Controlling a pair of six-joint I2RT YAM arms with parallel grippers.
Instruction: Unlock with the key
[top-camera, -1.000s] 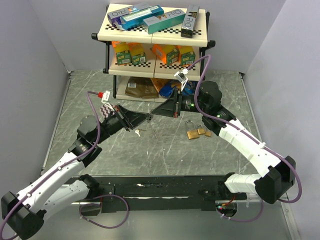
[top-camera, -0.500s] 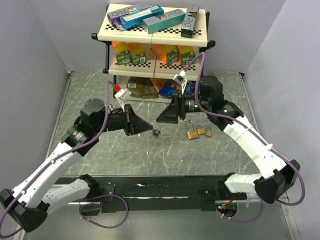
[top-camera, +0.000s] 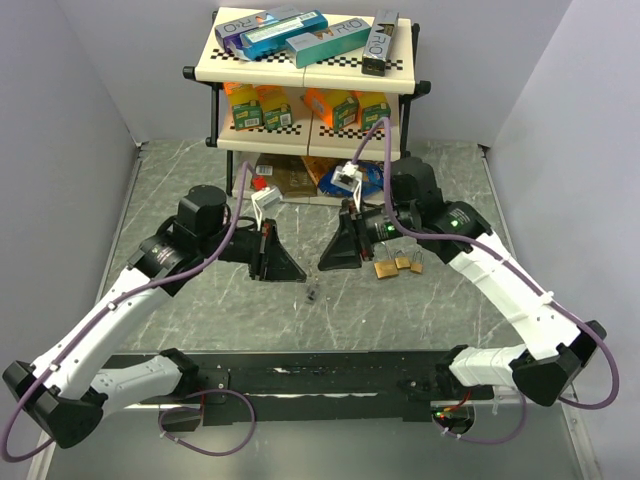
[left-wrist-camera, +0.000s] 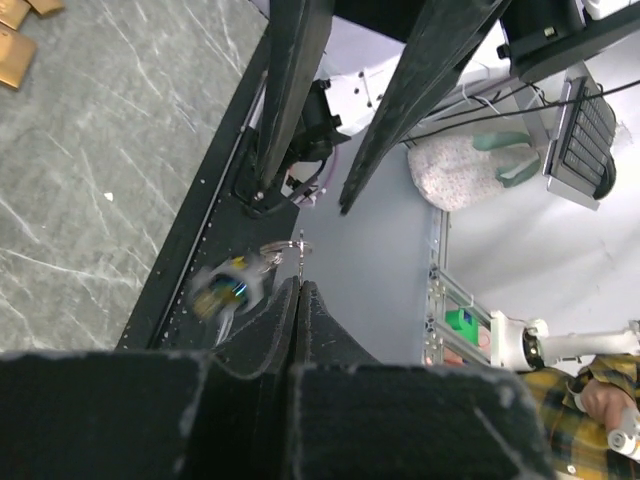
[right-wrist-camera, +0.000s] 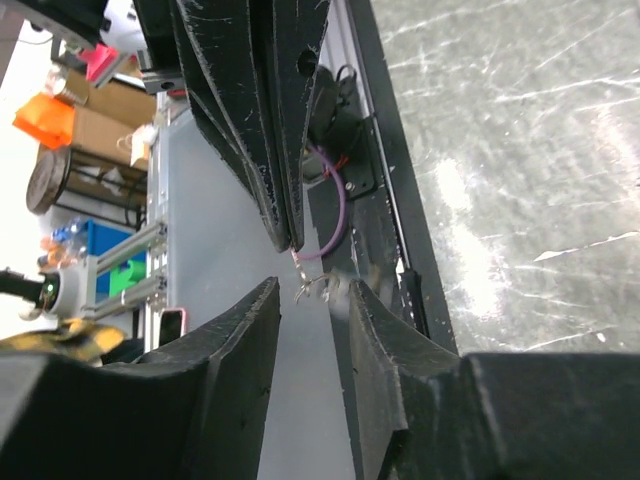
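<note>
My left gripper (top-camera: 300, 276) is shut on the thin metal key (left-wrist-camera: 299, 250); a small ring (right-wrist-camera: 312, 287) and a motion-blurred little thing (left-wrist-camera: 225, 285) dangle from the key. The same hanging bit shows dark (top-camera: 314, 294) below the two tips in the top view. My right gripper (top-camera: 325, 266) faces the left one tip to tip. It is open (right-wrist-camera: 312, 285), its jaws on either side of the ring without touching it. Three brass padlocks (top-camera: 396, 266) lie on the table just right of the right gripper.
A three-tier shelf (top-camera: 310, 68) with boxes and packets stands at the back of the marble table (top-camera: 450, 180). The black base rail (top-camera: 320, 385) runs along the near edge. Grey walls close both sides.
The right gripper let go, opened wide, then narrowed partway. Both grippers came nearer and lower, still tip to tip. The dangling piece now hangs lower and swings.
</note>
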